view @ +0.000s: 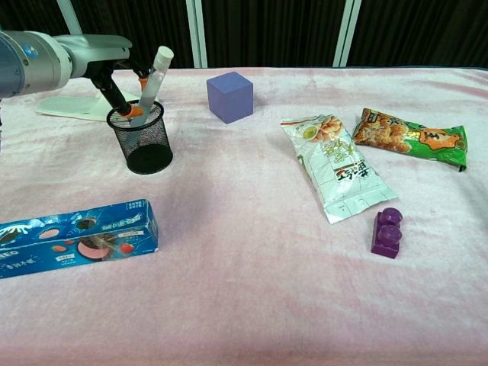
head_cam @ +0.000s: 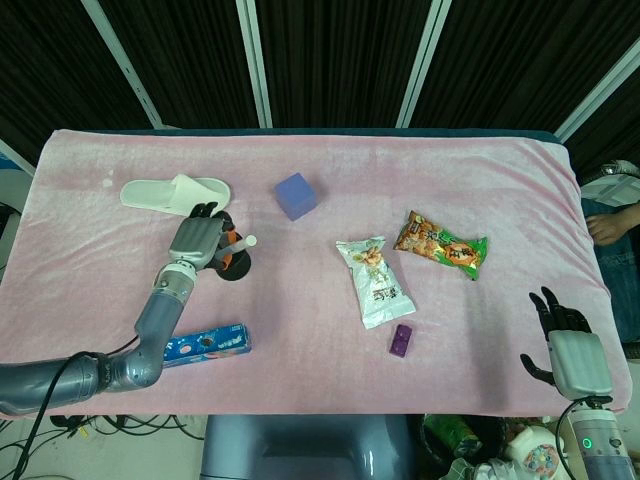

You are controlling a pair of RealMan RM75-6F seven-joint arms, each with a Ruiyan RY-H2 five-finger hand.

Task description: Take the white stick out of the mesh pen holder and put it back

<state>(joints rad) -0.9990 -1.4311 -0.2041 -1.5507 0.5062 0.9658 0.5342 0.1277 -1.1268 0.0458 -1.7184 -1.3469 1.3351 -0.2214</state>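
Black wire-mesh pen holder (view: 145, 139) upright on pink-covered bench (view: 244, 290), left-rear area, just in front of white slipper (head_cam: 175, 193). White cylindrical stick (view: 152, 82) lower end inside holder, upper part leaning up and to the right above rim. Left hand (head_cam: 197, 240) at holder top, dark fingers (view: 114, 93) with orange tips closed around stick at rim level; stick grasped, not yet clear of holder. Left arm reaching in from left edge in chest view; in head view forearm running from lower left up to holder.

Right hand (head_cam: 572, 348) at lower right edge of head view, over the bench corner, fingers spread and released, holding nothing. Not visible in chest view.

Elsewhere on bench:
- Purple-blue foam cube (view: 229, 96) to the right of holder, near rear.
- Blue cookie box (view: 75, 238) lying flat, front left, well apart from holder.
- White-and-green snack pouch (view: 337, 168) lying flat, right of centre.
- Orange-and-green snack bag (view: 411, 137) just beside pouch, further right; apart or touching, cannot tell.
- Small purple plastic block (view: 386, 232) just in front of pouch's lower corner.
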